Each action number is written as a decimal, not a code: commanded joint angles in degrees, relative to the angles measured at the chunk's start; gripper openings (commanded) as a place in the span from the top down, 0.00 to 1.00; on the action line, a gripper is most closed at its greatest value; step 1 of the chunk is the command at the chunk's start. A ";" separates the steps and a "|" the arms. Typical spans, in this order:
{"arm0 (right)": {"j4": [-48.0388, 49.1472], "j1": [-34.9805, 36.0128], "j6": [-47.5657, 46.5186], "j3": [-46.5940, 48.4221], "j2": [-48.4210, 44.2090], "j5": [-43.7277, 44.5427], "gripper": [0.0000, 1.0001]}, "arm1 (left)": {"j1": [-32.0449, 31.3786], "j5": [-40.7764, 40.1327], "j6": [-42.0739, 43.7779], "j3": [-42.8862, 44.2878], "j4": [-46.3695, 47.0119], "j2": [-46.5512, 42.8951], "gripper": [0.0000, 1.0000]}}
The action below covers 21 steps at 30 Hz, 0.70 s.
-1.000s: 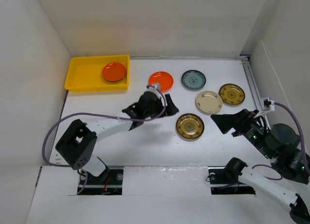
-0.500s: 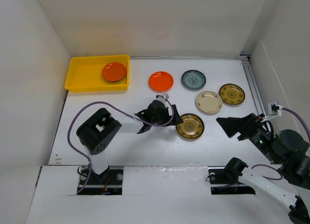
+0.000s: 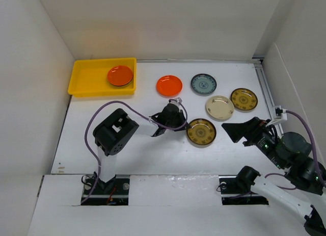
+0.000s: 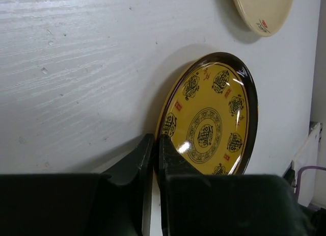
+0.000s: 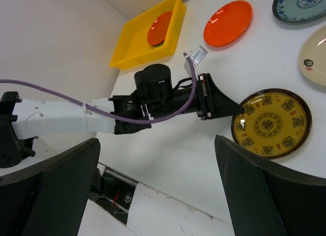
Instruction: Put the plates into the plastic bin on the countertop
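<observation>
While left claw lies low on countertop with fingers pressed almost together, tips touch left rim of brown-and-gold plate; cannot tell whether rim is pinched. Right claw spread wide, raised just right of same plate. One orange plate sits in yellow bin, far-left corner of countertop.
</observation>
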 commanded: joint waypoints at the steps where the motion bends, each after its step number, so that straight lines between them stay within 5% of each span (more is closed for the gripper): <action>1: 3.85 0.63 0.30 0.00 1.41 -0.25 0.00 | 0.55 -5.77 2.88 1.37 -11.92 -2.93 1.00; 6: 6.39 0.63 0.30 -0.52 3.34 -0.78 0.00 | 10.99 -15.80 2.02 5.05 -28.50 -17.22 1.00; 10: 9.64 0.63 -0.22 -2.63 5.10 -1.49 0.00 | 26.87 -21.70 -0.18 9.63 -34.52 -24.98 1.00; 14: 12.02 0.63 -0.75 -3.25 7.65 -2.72 0.00 | 38.31 -23.90 -5.35 16.04 -38.39 -21.50 1.00; 21: 12.81 0.63 -0.75 -2.63 7.66 -5.44 0.00 | 47.31 -24.97 -4.15 29.83 -37.43 -6.82 1.00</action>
